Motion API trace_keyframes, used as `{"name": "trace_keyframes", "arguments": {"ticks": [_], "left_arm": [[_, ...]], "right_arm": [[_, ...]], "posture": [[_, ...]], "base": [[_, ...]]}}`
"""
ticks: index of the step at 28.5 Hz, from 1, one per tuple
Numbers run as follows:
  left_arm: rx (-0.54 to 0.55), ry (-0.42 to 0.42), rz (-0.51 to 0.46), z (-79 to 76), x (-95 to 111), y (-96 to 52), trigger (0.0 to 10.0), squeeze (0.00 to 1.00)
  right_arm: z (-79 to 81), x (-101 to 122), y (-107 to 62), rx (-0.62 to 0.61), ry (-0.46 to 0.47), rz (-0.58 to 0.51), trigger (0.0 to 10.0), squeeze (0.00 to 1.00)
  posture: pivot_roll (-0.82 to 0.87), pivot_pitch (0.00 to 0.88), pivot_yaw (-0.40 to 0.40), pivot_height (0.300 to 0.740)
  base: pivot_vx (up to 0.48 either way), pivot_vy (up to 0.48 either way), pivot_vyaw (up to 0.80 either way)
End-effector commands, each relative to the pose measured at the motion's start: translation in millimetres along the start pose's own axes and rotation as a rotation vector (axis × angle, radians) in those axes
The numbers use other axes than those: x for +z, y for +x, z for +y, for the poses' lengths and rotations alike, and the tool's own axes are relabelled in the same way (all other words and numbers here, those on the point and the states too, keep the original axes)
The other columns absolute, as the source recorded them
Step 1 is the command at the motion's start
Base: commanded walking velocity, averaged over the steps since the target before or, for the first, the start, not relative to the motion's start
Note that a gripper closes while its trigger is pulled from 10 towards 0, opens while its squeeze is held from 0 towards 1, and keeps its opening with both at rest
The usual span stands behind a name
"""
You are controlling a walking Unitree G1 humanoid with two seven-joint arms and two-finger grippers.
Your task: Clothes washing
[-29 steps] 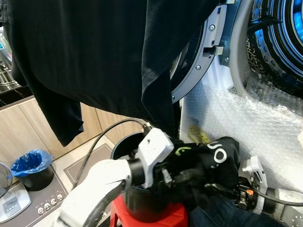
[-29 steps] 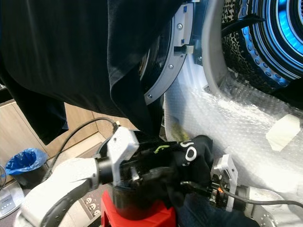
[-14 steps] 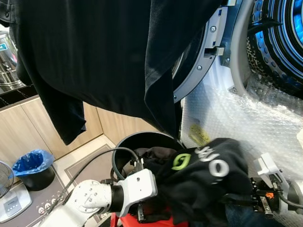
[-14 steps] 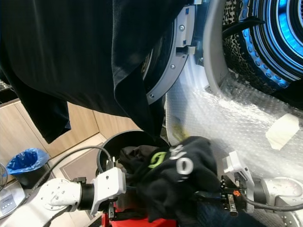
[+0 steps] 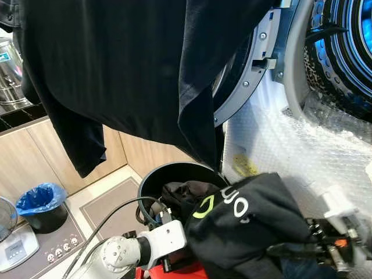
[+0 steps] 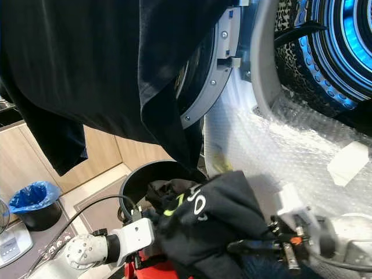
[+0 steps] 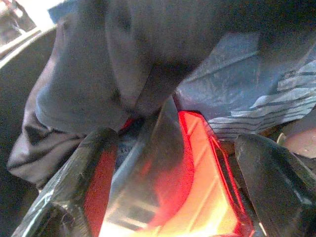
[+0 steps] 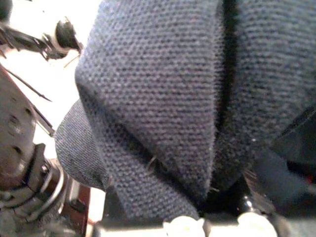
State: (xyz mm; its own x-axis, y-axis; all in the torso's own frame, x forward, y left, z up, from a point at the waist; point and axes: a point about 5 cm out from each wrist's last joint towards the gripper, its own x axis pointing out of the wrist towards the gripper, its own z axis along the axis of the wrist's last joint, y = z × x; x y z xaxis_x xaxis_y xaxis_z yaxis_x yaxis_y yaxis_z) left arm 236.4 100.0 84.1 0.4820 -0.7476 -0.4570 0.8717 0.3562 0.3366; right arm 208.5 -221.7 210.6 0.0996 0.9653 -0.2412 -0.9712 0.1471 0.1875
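A black garment with a white and green logo [image 5: 244, 229] bulges up beside the black bucket [image 5: 152, 179], which stands on a red stool [image 7: 197, 163]. More dark clothes [image 5: 183, 195] lie in the bucket. My right gripper [image 5: 286, 251] reaches in from the lower right, shut on the black garment; dark knit cloth [image 8: 163, 89] covers its wrist view. My left gripper [image 7: 182, 187] sits low against the bucket and stool, below the garment, open with nothing held. One of its black fingers [image 7: 94, 173] shows beside the stool.
The washing machine's drum [image 5: 349, 40] is open at the upper right, and bubble wrap [image 5: 290, 151] covers the machine's front. A large black shirt [image 5: 116, 70] hangs over the round door [image 5: 247, 75]. A bin with a blue bag [image 5: 39, 203] and a scale [image 5: 11, 247] stand on the floor at left.
My left gripper has let go of the garment and dropped beside the bucket. The right gripper has drawn the garment up and to the right, out of the bucket.
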Motion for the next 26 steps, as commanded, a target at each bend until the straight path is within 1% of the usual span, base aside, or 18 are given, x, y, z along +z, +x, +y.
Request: {"name": "trace_keyframes", "arguments": {"ticks": [1, 5, 6, 7, 9, 11, 13, 14, 15, 17, 18, 20, 21, 23, 24, 25, 26], "left_arm": [[0.018, -0.002, -0.009, 0.1, -3.1, -1.0, 10.0, 0.0], [0.012, -0.012, -0.021, -5.7, -10.5, 2.6, 10.0, 0.0], [0.012, -0.018, -0.026, -7.5, -13.0, 3.6, 10.0, 0.0], [0.012, -0.018, -0.026, -7.5, -13.0, 3.6, 10.0, 0.0], [0.019, -0.033, -0.021, -10.8, -20.5, 6.1, 10.0, 0.0], [0.024, -0.024, -0.021, -11.6, -22.6, 6.6, 10.0, 0.0], [0.029, -0.048, -0.02, -12.4, -25.0, 7.2, 10.0, 0.0], [0.038, -0.06, -0.002, -12.4, -29.0, 8.4, 10.0, 0.0], [0.039, -0.072, -0.005, -13.0, -30.6, 9.3, 10.0, 0.0], [0.052, -0.071, -0.007, -12.6, -31.1, 9.4, 10.0, 0.0], [0.068, -0.097, -0.006, -11.9, -32.0, 9.6, 10.0, 0.0], [0.072, -0.111, -0.009, -12.6, -32.8, 10.1, 10.0, 0.0], [0.071, -0.112, -0.013, -14.6, -33.2, 10.3, 10.0, 0.0], [0.072, -0.124, -0.011, -16.9, -34.0, 10.0, 10.0, 0.0], [0.071, -0.139, -0.01, -20.1, -35.1, 9.7, 10.0, 0.0], [0.071, -0.139, -0.01, -20.1, -35.1, 9.7, 10.0, 0.0], [0.07, -0.151, -0.012, -22.9, -35.9, 9.1, 10.0, 0.0]], "right_arm": [[7.1, 17.8, -2.2, 0.02, -0.058, -0.031, 10.0, 0.0], [13.2, 39.0, -10.5, 0.028, -0.084, -0.086, 10.0, 0.0], [15.5, 48.3, -14.9, 0.033, -0.098, -0.093, 10.0, 0.0], [15.5, 48.3, -14.9, 0.033, -0.098, -0.093, 10.0, 0.0], [18.3, 63.4, -23.5, 0.031, -0.125, -0.1, 10.0, 0.0], [17.9, 70.5, -28.0, 0.026, -0.136, -0.108, 10.0, 0.0], [17.0, 77.0, -32.2, 0.018, -0.147, -0.118, 10.0, 0.0], [16.2, 85.1, -37.0, 0.015, -0.154, -0.142, 10.0, 0.0], [12.7, 93.5, -43.9, -0.004, -0.161, -0.17, 10.0, 0.0], [7.7, 102.7, -51.7, -0.041, -0.176, -0.192, 10.0, 0.0], [0.4, 113.3, -59.6, -0.097, -0.186, -0.223, 10.0, 0.0], [-6.4, 121.8, -66.5, -0.149, -0.184, -0.251, 10.0, 0.0], [-13.4, 127.0, -72.9, -0.203, -0.184, -0.264, 10.0, 0.0], [-21.0, 131.2, -79.3, -0.269, -0.188, -0.269, 10.0, 0.0], [-28.0, 137.4, -86.3, -0.327, -0.189, -0.299, 10.0, 0.0], [-28.0, 137.4, -86.3, -0.327, -0.189, -0.299, 10.0, 0.0], [-31.5, 143.3, -90.6, -0.35, -0.189, -0.329, 10.0, 0.0]], "posture": [[-0.11, 0.0, 0.008, 0.74], [-0.12, 0.0, 0.011, 0.74], [-0.13, 0.0, 0.011, 0.74], [-0.13, 0.0, 0.011, 0.74], [-0.14, 0.0, 0.007, 0.74], [-0.14, 0.0, 0.006, 0.74], [-0.15, 0.0, 0.005, 0.74], [-0.15, 0.0, 0.002, 0.74], [-0.16, 0.0, 0.001, 0.74], [-0.16, 0.0, 0.0, 0.74], [-0.17, 0.0, -0.002, 0.74], [-0.17, 0.0, -0.005, 0.74], [-0.17, 0.0, -0.008, 0.74], [-0.17, 0.0, -0.008, 0.74], [-0.18, 0.0, -0.009, 0.74], [-0.18, 0.0, -0.009, 0.74], [-0.19, 0.0, -0.008, 0.74]], "base": [[0.0, 0.0, 0.0], [0.0, 0.0, 0.0], [0.0, 0.0, 0.0], [0.0, 0.0, 0.0], [0.0, 0.0, 0.0], [0.0, 0.0, 0.0], [0.0, 0.0, 0.0], [0.0, 0.0, 0.0], [0.0, 0.0, 0.0], [0.0, 0.0, 0.0], [0.0, 0.0, 0.0], [0.0, 0.0, 0.0], [0.0, 0.0, 0.0], [0.0, 0.0, 0.0], [0.0, 0.0, 0.0], [0.0, 0.0, 0.0], [0.0, 0.0, 0.0]]}}
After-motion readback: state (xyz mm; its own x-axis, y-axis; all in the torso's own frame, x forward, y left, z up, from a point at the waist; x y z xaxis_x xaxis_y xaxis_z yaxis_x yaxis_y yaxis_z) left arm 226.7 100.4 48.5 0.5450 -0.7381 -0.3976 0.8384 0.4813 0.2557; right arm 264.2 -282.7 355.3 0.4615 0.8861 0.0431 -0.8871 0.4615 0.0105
